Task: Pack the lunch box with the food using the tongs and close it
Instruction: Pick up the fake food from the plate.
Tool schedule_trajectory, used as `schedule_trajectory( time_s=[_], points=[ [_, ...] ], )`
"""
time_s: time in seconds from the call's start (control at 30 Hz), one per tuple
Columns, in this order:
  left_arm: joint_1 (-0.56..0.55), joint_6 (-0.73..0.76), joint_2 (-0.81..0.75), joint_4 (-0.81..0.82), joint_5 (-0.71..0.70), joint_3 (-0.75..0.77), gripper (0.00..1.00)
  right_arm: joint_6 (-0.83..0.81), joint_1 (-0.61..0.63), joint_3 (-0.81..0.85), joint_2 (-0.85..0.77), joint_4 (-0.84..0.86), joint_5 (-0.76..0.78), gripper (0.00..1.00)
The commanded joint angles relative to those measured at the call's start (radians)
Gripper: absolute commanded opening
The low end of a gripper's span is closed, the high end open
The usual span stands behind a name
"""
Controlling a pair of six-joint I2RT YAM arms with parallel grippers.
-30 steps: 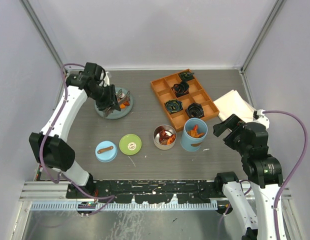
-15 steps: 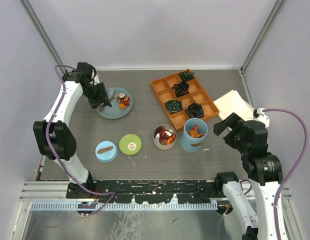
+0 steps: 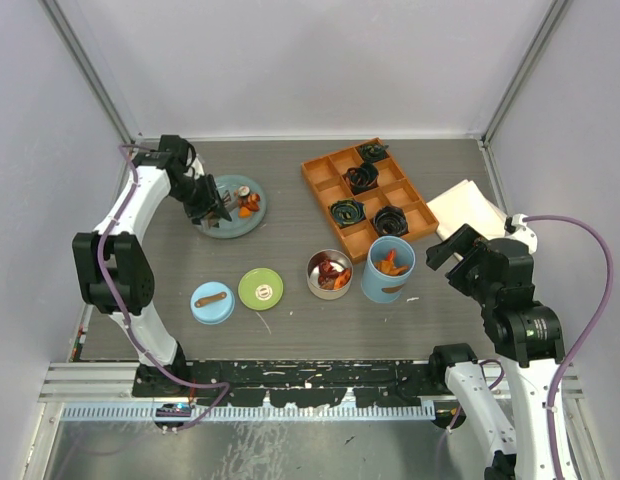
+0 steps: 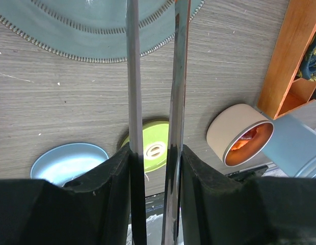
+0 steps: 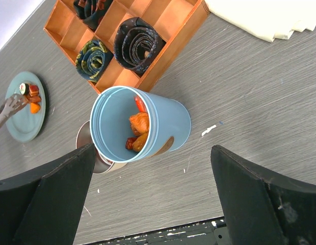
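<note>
My left gripper is shut on the tongs at the left rim of the teal plate. The tongs' tips reach toward the food piled on the plate. In the left wrist view the two grey tongs arms run up between my black fingers, a narrow gap between them. The steel tin and the light-blue cylinder stand open, both holding food chunks. The green lid and blue lid lie flat near the front. My right gripper hangs open and empty, right of the cylinder.
An orange compartment tray with black coils sits at the back right, close behind the cylinder. A folded white cloth lies at the right edge. White walls enclose the table on three sides.
My left wrist has come down at the plate's left rim, carrying the tongs. The tongs' arms have closed in slightly. The right arm has not moved.
</note>
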Motion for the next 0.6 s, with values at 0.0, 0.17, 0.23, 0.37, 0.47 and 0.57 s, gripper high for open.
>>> schedule_trajectory(
  time_s=[0.0, 0.17, 0.23, 0.37, 0.47, 0.57],
  points=[
    [0.007, -0.012, -0.004, 0.048, 0.026, 0.000, 0.37, -0.011, -0.003, 0.003, -0.007, 0.040, 0.013, 1.00],
    [0.008, -0.014, 0.010, 0.060, 0.018, 0.000, 0.35, -0.012, -0.003, 0.001, -0.006, 0.040, 0.013, 1.00],
    [0.012, -0.020, 0.020, 0.066, 0.017, 0.002, 0.34, -0.013, -0.003, 0.002, -0.005, 0.039, 0.015, 1.00],
    [0.014, -0.028, 0.036, 0.081, 0.025, -0.002, 0.33, -0.012, -0.003, 0.004, -0.006, 0.039, 0.015, 1.00],
    [0.018, -0.029, 0.039, 0.088, 0.024, -0.013, 0.31, -0.012, -0.003, 0.002, -0.009, 0.036, 0.015, 1.00],
    [0.024, -0.032, 0.028, 0.096, 0.045, -0.027, 0.26, -0.009, -0.003, 0.002, -0.013, 0.036, 0.015, 1.00]
  ],
)
